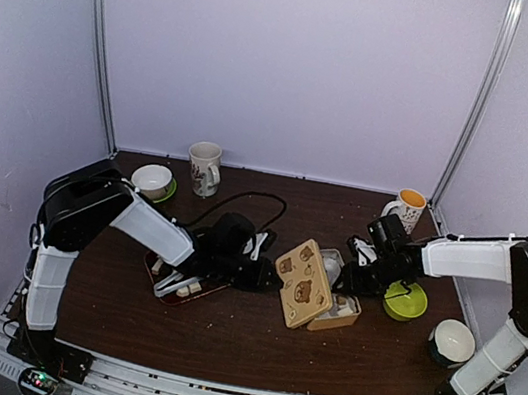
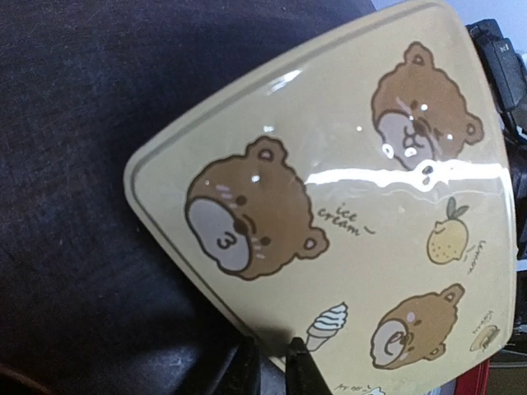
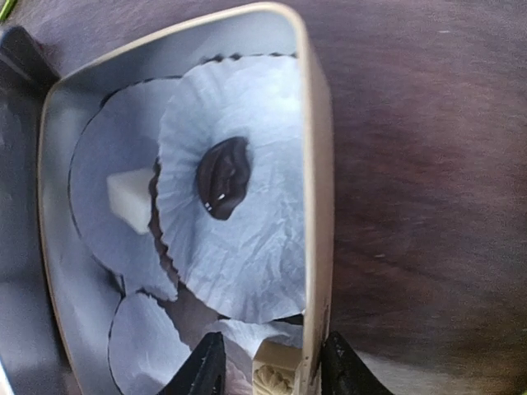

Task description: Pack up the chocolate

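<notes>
The tin box (image 1: pixel 343 317) sits at centre right, and its cream rim (image 3: pixel 317 164) fills the right wrist view. Inside, on white paper cups, lie a brown chocolate (image 3: pixel 222 177), a white piece (image 3: pixel 130 197) and a cream moulded piece (image 3: pixel 276 374). My right gripper (image 1: pixel 355 274) (image 3: pixel 273 366) is open and straddles the tin's wall, one finger inside and one outside. The bear-printed lid (image 1: pixel 303 283) (image 2: pixel 354 206) is tilted up against the tin. My left gripper (image 1: pixel 266 277) (image 2: pixel 273 366) is shut on the lid's edge.
A black tray with silver tongs (image 1: pixel 179 283) lies under the left arm. A white bowl on a green saucer (image 1: pixel 151 179) and a mug (image 1: pixel 205 167) stand at the back left. A mug (image 1: pixel 407 209), a green bowl (image 1: pixel 407 301) and a white bowl (image 1: pixel 451 342) stand at the right.
</notes>
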You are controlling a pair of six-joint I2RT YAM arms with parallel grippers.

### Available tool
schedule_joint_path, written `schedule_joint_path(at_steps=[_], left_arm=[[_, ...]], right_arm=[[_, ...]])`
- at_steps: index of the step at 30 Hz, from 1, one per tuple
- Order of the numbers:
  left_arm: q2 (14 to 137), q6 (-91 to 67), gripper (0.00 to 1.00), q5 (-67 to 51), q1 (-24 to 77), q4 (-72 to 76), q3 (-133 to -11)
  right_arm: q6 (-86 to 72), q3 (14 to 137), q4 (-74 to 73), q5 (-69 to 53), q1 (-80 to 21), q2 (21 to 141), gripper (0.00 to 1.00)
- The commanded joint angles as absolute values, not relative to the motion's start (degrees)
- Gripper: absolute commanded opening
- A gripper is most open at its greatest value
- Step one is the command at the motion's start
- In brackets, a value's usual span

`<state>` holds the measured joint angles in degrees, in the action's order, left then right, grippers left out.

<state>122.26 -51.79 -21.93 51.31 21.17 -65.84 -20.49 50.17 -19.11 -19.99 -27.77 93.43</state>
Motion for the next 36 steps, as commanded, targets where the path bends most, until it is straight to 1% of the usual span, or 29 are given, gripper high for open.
schedule_joint_path(at_steps=[1, 6, 11, 16, 19, 20, 22, 27, 36], left_arm=[[121.11, -52.25, 0.15, -23.73, 51.59, 22.57, -63.91], [119.33, -52.15, 0.15, -23.38, 51.51, 22.99, -62.86], [118.56, -52.15, 0.15, -23.55, 51.50, 22.48, -63.04], [118.24, -51.98, 0.15, -23.37, 51.50, 21.98, -62.98], [117.37, -51.89, 0.15, -22.83, 51.50, 21.57, -62.51], [116.96, -51.85, 0.16, -22.71, 51.43, 21.30, -62.33], [116.23, -51.69, 0.19, -22.60, 51.27, 21.31, -61.76], [112.96, -51.32, 0.31, -21.27, 50.65, 20.77, -59.35], [110.47, -49.78, 0.38, -22.25, 50.62, 17.50, -59.35]], right_arm=[[-24.01, 49.14, -14.98, -22.68, -29.62, 91.66, 0.40], [-25.20, 48.71, -14.18, -23.56, -30.99, 91.46, 0.40], [-26.54, 47.37, -11.53, -26.42, -31.11, 89.94, 0.43], [-26.50, 47.07, -11.38, -29.42, -31.29, 89.01, 0.43], [-26.38, 46.46, -11.48, -29.84, -31.38, 88.24, 0.47], [-26.60, 46.15, -11.29, -30.32, -31.38, 87.98, 0.45], [-27.16, 45.53, -10.80, -31.16, -31.65, 87.77, 0.43], [-28.94, 44.53, -9.48, -30.51, -34.26, 87.46, 0.44], [-33.64, 43.81, -4.14, -31.64, -38.98, 87.85, 0.43]])
